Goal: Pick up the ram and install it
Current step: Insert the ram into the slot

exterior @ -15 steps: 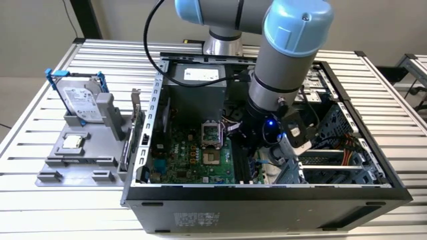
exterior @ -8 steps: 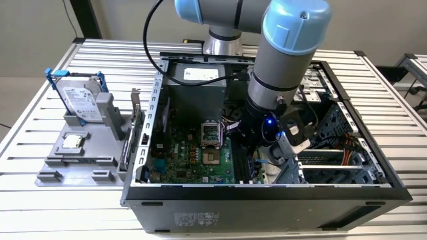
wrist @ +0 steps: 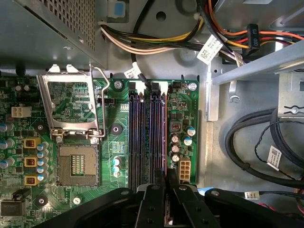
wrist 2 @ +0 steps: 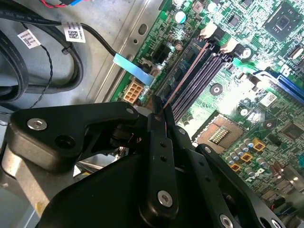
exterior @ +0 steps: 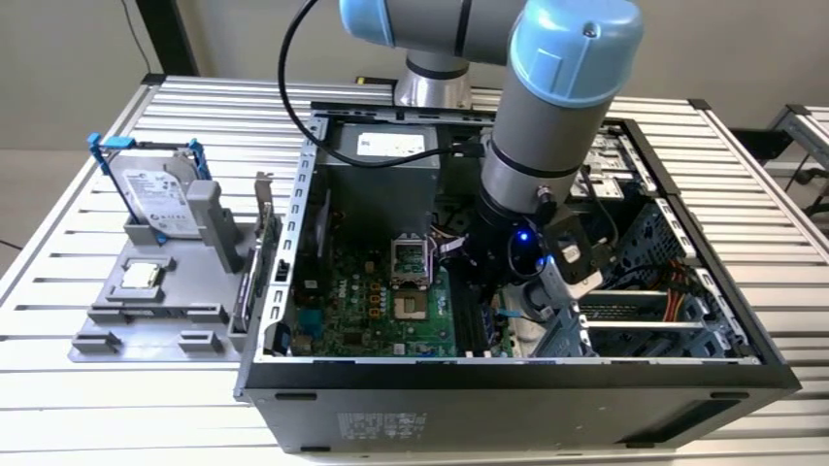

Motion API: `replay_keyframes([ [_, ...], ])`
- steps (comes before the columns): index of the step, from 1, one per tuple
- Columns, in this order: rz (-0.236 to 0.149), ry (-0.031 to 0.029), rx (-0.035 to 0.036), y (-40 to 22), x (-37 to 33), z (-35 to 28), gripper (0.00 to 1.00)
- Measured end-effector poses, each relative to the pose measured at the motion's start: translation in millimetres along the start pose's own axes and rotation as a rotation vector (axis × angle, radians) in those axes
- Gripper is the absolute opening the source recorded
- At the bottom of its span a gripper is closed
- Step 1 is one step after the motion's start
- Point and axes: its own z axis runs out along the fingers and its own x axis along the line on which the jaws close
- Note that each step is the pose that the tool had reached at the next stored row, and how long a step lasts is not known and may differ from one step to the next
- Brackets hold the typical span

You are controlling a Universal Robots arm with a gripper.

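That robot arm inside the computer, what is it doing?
The robot arm's end effector is down inside the open computer case, over the green motherboard. It pinches the ram, a thin memory stick seen edge-on, lined up along the long dark memory slots. A hard drive and a processor chip wait on the grey holder outside.

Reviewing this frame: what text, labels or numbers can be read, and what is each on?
No text is clear enough to quote.
Hard drive label: print too small to read.
Power supply sticker: too small.
Case front sticker: blurred.
White cable tags: codes and print, too small to read.
The ram, held in the gripper, is edge-on: no print seen.
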Motion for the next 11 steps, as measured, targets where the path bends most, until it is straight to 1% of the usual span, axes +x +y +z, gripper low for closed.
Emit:
replay_keyframes([
  [6, 0.007, 0.0, 0.0001, -0.6, 0.5, -1.2, 0.0],
  [11, 0.016, -0.0001, 0.0003, -0.7, 3.4, -1.2, 0.0],
])
